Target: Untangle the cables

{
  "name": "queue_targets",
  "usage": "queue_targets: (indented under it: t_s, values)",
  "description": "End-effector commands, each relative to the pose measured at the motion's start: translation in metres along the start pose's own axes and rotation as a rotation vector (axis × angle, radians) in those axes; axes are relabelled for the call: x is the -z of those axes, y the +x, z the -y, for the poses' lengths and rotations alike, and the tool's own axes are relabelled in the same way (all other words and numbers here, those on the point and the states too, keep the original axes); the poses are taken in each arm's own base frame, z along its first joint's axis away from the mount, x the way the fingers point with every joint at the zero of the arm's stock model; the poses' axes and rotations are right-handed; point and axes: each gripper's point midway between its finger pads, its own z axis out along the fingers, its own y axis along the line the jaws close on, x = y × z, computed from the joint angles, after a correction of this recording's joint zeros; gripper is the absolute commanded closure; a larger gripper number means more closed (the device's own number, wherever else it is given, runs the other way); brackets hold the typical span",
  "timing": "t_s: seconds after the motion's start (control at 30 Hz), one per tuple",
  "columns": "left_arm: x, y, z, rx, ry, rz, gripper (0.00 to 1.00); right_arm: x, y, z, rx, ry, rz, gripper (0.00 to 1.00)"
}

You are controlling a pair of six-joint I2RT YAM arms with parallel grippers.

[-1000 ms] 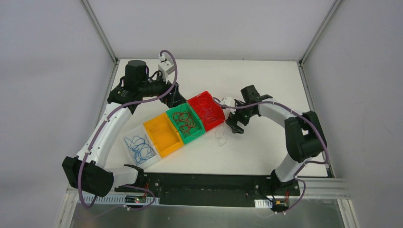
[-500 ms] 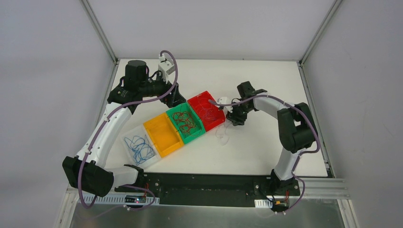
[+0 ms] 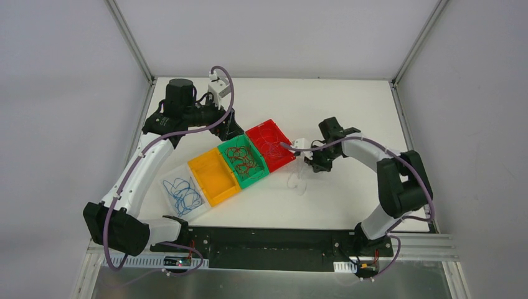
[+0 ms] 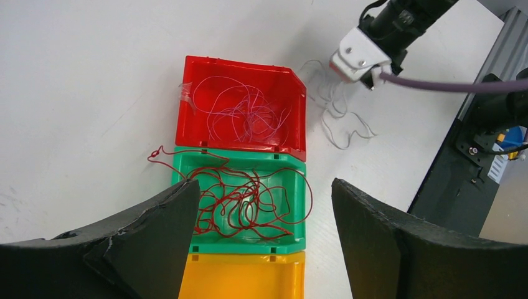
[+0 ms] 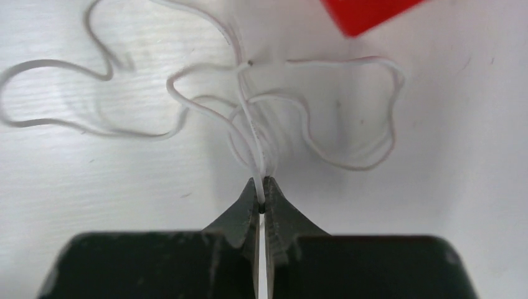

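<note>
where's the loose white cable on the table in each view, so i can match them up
Top external: the white cable lies faint on the table, just right of the red bin.
Left wrist: upper right, right of the red bin.
Right wrist: centre, one strand pinched in the right gripper.
Shared landmark: the red bin, only a corner in the right wrist view.

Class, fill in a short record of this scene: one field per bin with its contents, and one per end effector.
clear bin: blue wires
orange bin: no wire seen
green bin: dark red wires, one strand over the rim
red bin: pale wires
left end effector: open, above the bins
right end effector: shut on a white wire lying on the table beside the red bin
</note>
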Motion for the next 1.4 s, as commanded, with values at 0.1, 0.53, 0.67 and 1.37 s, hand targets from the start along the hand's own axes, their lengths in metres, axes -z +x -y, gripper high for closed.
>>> queue_targets:
  t_s: [0.1,0.53,0.67,1.37]
  values:
    - [0.002,-0.017,0.000,-0.020,-0.010,0.024,0.20,0.090,-0.053,-0.023,-0.197,0.054,0.242,1.00]
    - [0.052,-0.043,-0.090,0.285,-0.279,0.150,0.21,0.200,-0.200,-0.035,-0.291,0.054,0.632,1.00]
    - [0.081,-0.036,-0.122,0.313,-0.433,0.174,0.21,0.209,-0.247,-0.030,-0.268,0.068,0.661,1.00]
    - [0.150,0.023,-0.183,0.379,-0.886,0.133,0.17,0.068,-0.346,-0.027,-0.059,0.291,0.377,1.00]
